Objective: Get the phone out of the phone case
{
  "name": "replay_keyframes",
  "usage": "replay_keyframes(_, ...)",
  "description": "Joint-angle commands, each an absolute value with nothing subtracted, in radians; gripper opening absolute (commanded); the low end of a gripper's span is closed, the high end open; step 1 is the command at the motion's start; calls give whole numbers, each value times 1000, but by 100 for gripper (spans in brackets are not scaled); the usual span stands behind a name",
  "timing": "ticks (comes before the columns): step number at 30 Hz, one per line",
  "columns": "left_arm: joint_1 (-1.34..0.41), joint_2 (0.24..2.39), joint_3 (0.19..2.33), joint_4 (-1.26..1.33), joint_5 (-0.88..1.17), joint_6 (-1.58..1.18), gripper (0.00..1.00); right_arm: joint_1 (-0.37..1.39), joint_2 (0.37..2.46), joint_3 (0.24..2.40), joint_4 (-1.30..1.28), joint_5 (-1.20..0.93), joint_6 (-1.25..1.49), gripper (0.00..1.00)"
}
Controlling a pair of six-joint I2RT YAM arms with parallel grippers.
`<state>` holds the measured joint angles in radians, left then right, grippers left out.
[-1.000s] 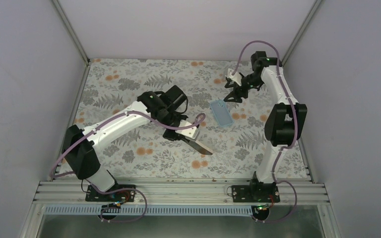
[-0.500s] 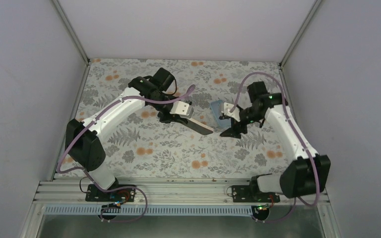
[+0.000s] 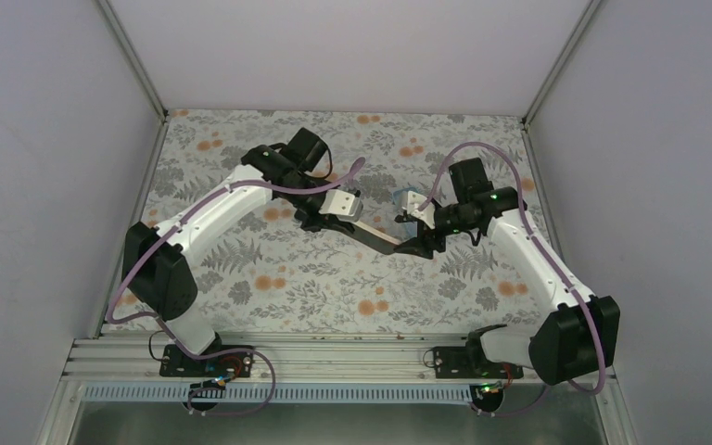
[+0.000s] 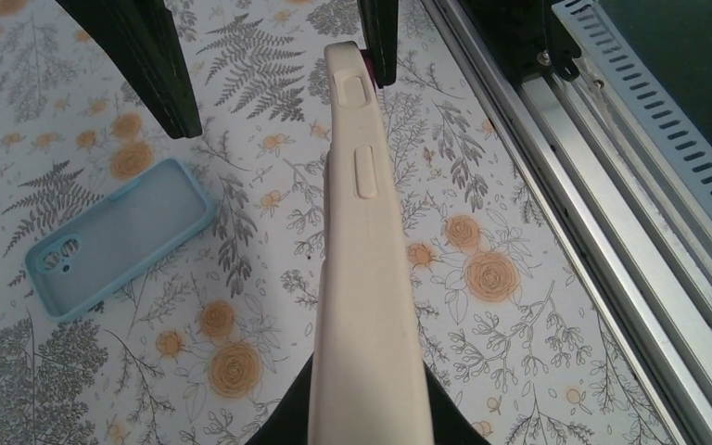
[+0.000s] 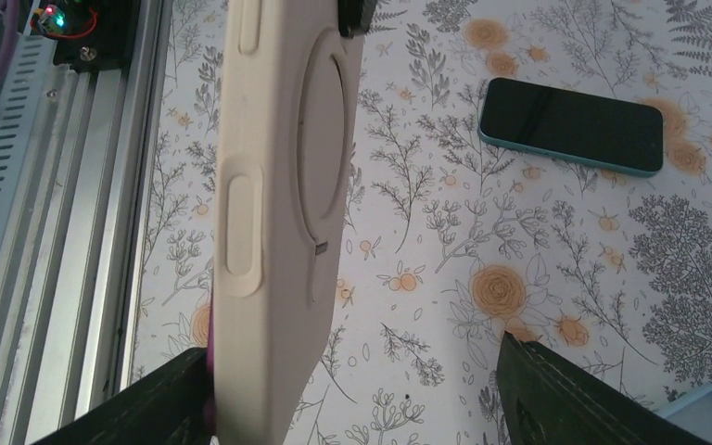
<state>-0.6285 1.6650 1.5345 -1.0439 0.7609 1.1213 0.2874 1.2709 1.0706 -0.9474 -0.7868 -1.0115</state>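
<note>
My left gripper (image 3: 350, 222) is shut on a phone in a beige case (image 3: 375, 238) and holds it above the mat. In the left wrist view the case (image 4: 366, 278) stands edge-on between my fingers (image 4: 445, 422). My right gripper (image 3: 415, 245) is open, its jaws straddling the free end of the case. In the right wrist view the case (image 5: 278, 185) lies against the left finger (image 5: 148, 408), and a purple sliver of the phone (image 5: 209, 371) shows there. The right finger (image 5: 575, 399) stands well apart from it.
An empty light-blue case (image 4: 116, 236) lies flat on the floral mat, partly hidden under my right arm in the top view (image 3: 406, 198). A dark phone with a teal rim (image 5: 570, 125) lies flat on the mat. The metal rail (image 4: 556, 167) runs along the near edge.
My right arm swung from the far right corner in to the free end of the cased phone. My left arm shifted the cased phone a little up and away from the near edge.
</note>
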Motion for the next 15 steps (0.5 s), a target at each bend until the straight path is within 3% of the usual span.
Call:
replay_keyframes(1,-630,1629,1513,-1006,810,1135,2,292,1263,1095,-930,-839,-996,77)
replay_keyframes(15,-630,1621,1526,-1009,798,1129,2,289,1276,1110,-952,-772,-1016,75)
